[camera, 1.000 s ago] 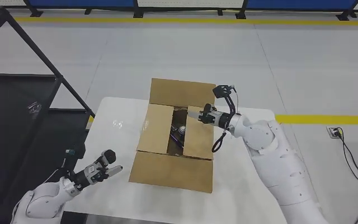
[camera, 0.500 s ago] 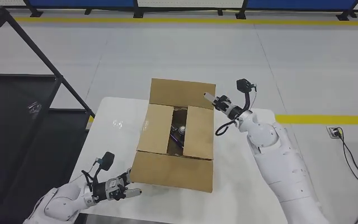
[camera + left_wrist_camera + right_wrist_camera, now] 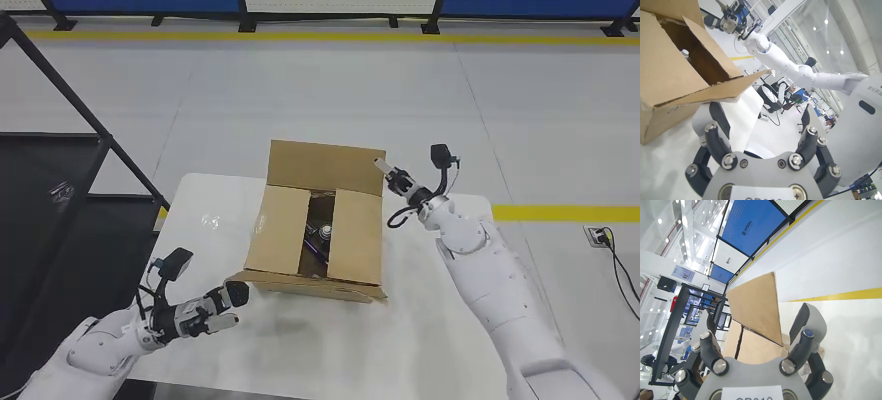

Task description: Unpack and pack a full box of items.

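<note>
Top view: left claw (image 3: 230,305) spread, low beside box (image 3: 278,228) front.

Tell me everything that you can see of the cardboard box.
The cardboard box is plain brown and stands on the white table. Its far flap stands open, the near flap is raised, and two side flaps lie half shut. The gap between them shows dark items. The left tool is beside the near flap.

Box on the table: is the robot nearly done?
Nearly done. Done: the cardboard box has its items packed. In hand: nothing gripped; the open left gripper is by the near flap, the open right gripper by the far flap. Left: the near and far flaps still need folding shut.
</note>
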